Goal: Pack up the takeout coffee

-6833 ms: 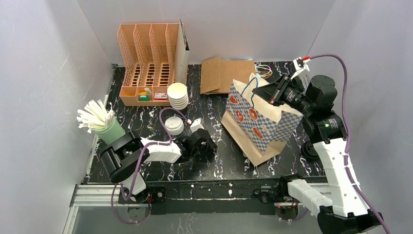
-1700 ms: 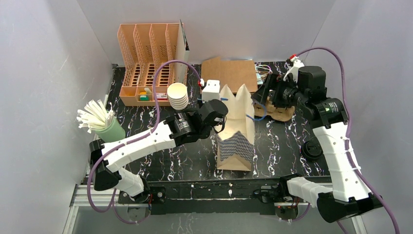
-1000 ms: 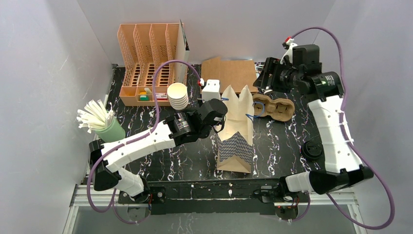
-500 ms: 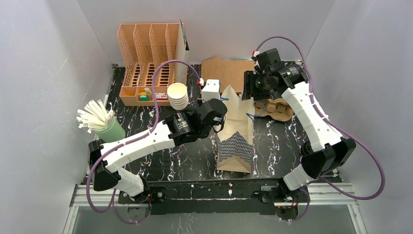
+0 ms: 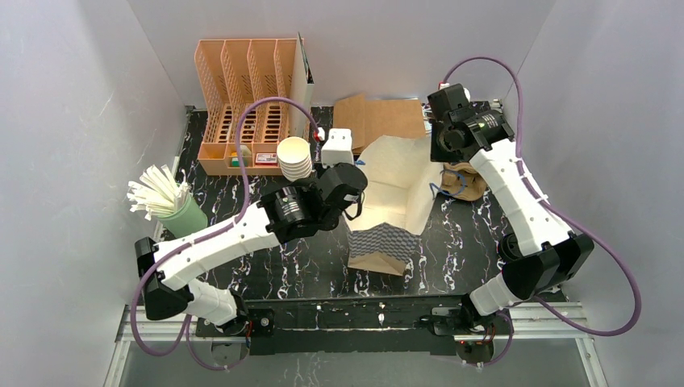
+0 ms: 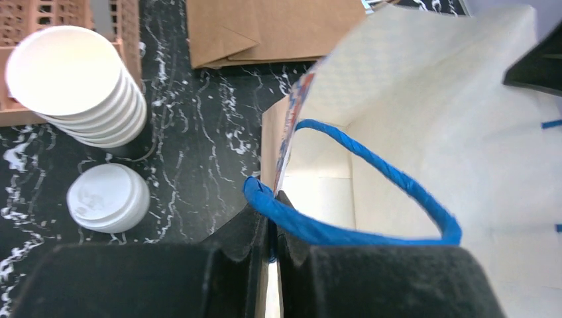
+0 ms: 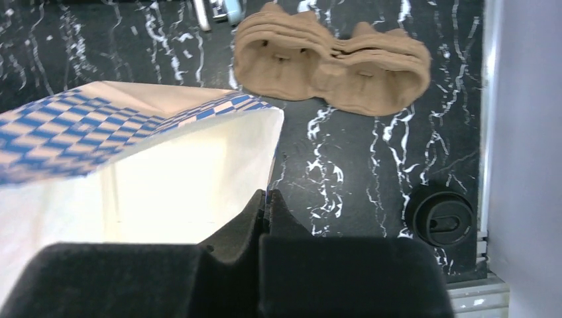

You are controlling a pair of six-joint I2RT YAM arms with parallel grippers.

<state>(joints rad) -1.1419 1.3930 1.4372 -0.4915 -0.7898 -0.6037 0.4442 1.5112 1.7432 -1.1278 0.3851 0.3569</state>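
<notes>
A blue-checked paper bag (image 5: 391, 189) stands mid-table with its mouth pulled wide open. My left gripper (image 5: 352, 211) is shut on its left rim beside the blue handle (image 6: 371, 179), as the left wrist view (image 6: 272, 222) shows. My right gripper (image 5: 441, 159) is shut on the bag's right rim, seen in the right wrist view (image 7: 266, 197). The brown pulp tray (image 5: 469, 181) lies empty just right of the bag and also shows in the right wrist view (image 7: 331, 59). A lidded white cup (image 6: 108, 197) stands left of the bag, hidden under my left arm in the top view.
A stack of white cups (image 5: 296, 159) stands by the orange organiser (image 5: 250, 105). Flat brown bags (image 5: 379, 121) lie at the back. A green cup of straws (image 5: 181, 214) is at the left. A black round fitting (image 7: 441, 215) sits near the right edge.
My right gripper came off the tray side and took hold of the bag's right rim. The bag's mouth has spread from a narrow slit to wide open. My left arm shifted slightly left.
</notes>
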